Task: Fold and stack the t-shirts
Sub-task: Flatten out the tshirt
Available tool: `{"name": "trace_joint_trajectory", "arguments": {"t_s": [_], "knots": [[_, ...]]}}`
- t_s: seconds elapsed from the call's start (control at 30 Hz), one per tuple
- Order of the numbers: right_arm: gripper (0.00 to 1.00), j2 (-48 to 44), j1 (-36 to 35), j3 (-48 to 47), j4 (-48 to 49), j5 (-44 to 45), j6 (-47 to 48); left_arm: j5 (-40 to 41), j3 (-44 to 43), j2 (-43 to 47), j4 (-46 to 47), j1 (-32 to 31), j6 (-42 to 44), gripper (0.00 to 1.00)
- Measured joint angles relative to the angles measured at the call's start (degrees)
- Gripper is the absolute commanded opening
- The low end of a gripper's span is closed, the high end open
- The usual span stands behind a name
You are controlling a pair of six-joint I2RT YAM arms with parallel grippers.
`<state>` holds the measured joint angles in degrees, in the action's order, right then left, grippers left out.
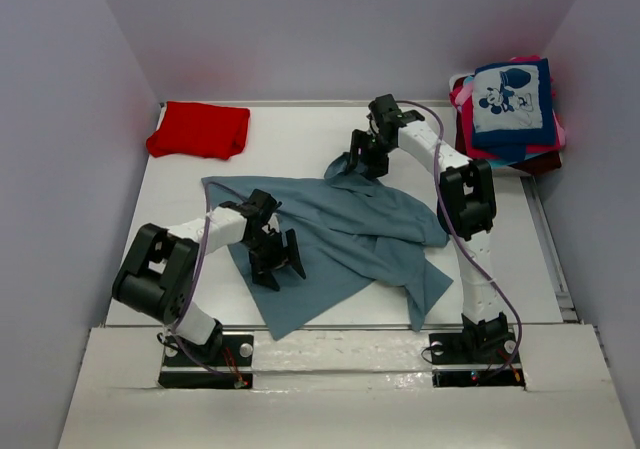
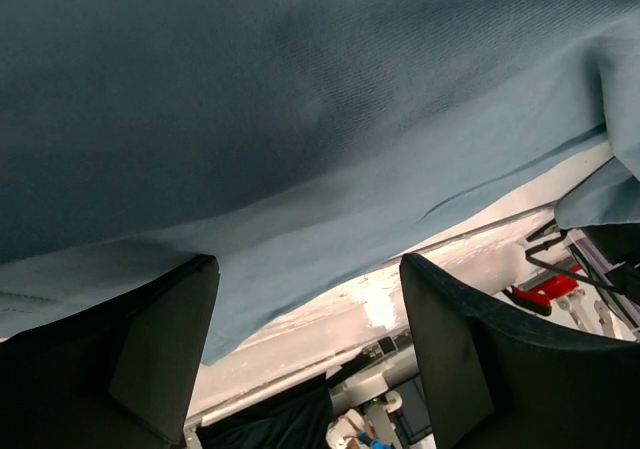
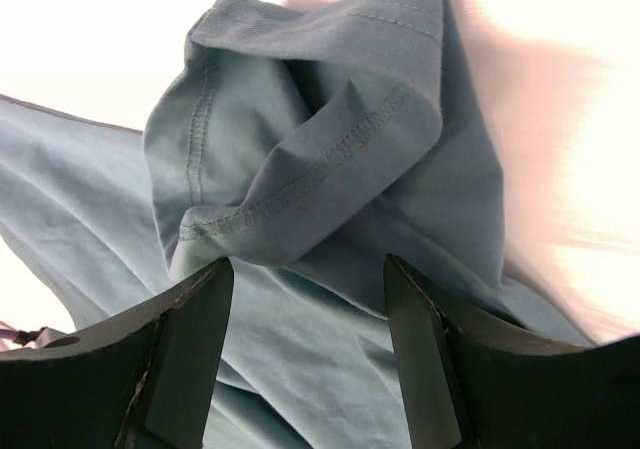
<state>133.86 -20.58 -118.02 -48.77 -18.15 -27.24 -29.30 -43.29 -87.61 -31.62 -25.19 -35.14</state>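
Observation:
A dusty grey-blue t-shirt (image 1: pixel 340 239) lies spread and crumpled across the middle of the table. My left gripper (image 1: pixel 277 264) is open, low over its near left part; the cloth (image 2: pixel 300 119) fills most of the left wrist view, nothing between the fingers. My right gripper (image 1: pixel 362 157) is open over the shirt's far edge, where a bunched hemmed sleeve (image 3: pixel 310 159) lies just beyond the fingertips. A folded red t-shirt (image 1: pixel 198 130) lies at the far left. A stack of folded shirts, a navy mouse-print one (image 1: pixel 510 101) on top, sits at the far right.
Pink and maroon shirts (image 1: pixel 463 119) show under the navy one in the stack. Grey walls close in the table on three sides. The table's near edge (image 1: pixel 340 339) runs by the arm bases, with the shirt's hem close to it.

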Motion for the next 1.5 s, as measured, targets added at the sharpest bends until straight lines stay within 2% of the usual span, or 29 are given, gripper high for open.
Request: {"name": "trace_joint_trajectory", "arguments": {"t_s": [0.2, 0.43, 0.7, 0.93, 0.97, 1.13, 1.33, 1.37, 1.4, 1.47, 1.5], "knots": [[0.68, 1.03, 0.00, -2.45, -0.22, 2.05, -0.22, -0.22, -2.69, -2.01, 0.17, 0.00, 0.87, 0.85], [0.68, 7.23, 0.96, -12.26, -0.72, 3.89, -1.38, -0.22, -3.87, -3.26, 0.37, 0.00, 1.79, 0.85], [0.69, 8.83, 2.43, -13.33, -0.96, 5.35, -2.36, -0.20, -4.94, -3.63, -0.13, 0.00, 2.86, 0.85], [0.68, 12.92, 3.37, -18.91, -1.84, 5.31, -2.62, -0.17, -5.55, -3.93, -0.92, 0.00, 3.67, 0.84], [0.67, 12.94, 3.37, -18.80, -1.99, 5.31, -2.69, -0.17, -5.55, -3.93, -0.96, 0.00, 3.76, 0.84], [0.42, 12.94, 3.48, -18.08, -1.75, 4.63, -3.04, -0.17, -5.57, -3.93, -1.01, 0.00, 3.82, 0.84], [0.28, 12.92, 3.48, -16.44, -0.98, 3.41, -3.37, -0.20, -5.55, -3.96, -0.96, 0.00, 3.82, 0.84], [0.24, 12.92, 3.48, -16.24, -0.92, 3.28, -3.45, -0.20, -5.55, -3.96, -0.96, 0.00, 3.82, 0.84], [0.14, 12.92, 3.52, -16.13, -0.87, 3.10, -3.41, -0.22, -5.55, -4.02, -0.94, 0.00, 3.80, 0.84], [0.07, 12.92, 3.63, -16.06, -0.92, 2.97, -3.23, -0.22, -5.55, -4.22, -0.90, 0.00, 3.78, 0.84], [0.07, 12.92, 3.63, -16.06, -0.94, 2.95, -3.37, -0.24, -5.57, -4.35, -0.90, 0.00, 3.76, 0.84]]}}
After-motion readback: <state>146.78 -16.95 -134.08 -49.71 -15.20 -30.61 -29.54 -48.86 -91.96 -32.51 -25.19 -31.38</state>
